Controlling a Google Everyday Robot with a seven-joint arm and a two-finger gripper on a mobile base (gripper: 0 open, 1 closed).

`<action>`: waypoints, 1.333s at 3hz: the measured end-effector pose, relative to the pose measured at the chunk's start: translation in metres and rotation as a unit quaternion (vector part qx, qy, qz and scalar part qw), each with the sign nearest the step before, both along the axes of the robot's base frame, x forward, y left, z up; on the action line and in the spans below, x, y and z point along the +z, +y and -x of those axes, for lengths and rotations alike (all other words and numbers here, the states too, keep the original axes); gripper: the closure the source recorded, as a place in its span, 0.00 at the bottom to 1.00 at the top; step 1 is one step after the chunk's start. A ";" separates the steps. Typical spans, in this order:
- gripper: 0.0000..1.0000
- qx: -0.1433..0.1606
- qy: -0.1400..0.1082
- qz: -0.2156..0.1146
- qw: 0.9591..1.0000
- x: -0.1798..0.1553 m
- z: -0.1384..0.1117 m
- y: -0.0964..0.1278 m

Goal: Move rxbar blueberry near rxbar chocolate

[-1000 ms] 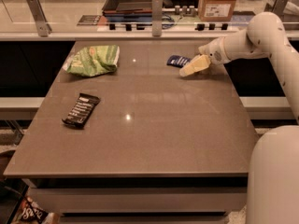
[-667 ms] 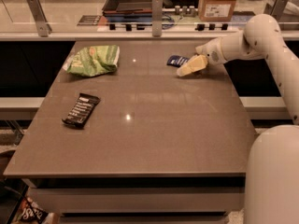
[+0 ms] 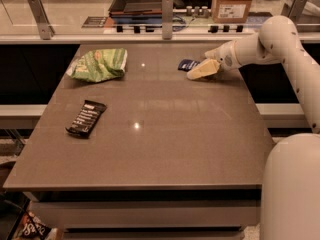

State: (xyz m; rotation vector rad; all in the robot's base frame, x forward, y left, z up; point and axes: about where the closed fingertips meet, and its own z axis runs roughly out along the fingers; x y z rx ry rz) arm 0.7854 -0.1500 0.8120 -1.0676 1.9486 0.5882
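Edging left, your pincer (image 3: pixel 199 70) came just beside the rxbar blueberry (image 3: pixel 188 64), part spread, pinching or not you could not tell; bar lay unmoved, well apart from the rxbar chocolate (image 3: pixel 86 118).

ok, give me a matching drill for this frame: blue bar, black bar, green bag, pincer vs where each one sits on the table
Things:
1. blue bar
2. black bar
3. green bag
4. pincer

Places:
A. left side of the table, nearer the front
B. far left area
C. far side, right of centre, lying flat
D. low over the far right, tip right beside the blue bar

Pairs: 1-C, 2-A, 3-B, 4-D
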 end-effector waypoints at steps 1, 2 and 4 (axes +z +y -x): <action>0.65 0.000 0.000 0.000 1.000 0.001 0.000 0.000; 0.87 0.000 0.000 0.000 1.000 0.005 0.000 0.000; 1.00 0.001 0.001 0.000 1.000 0.008 0.000 0.001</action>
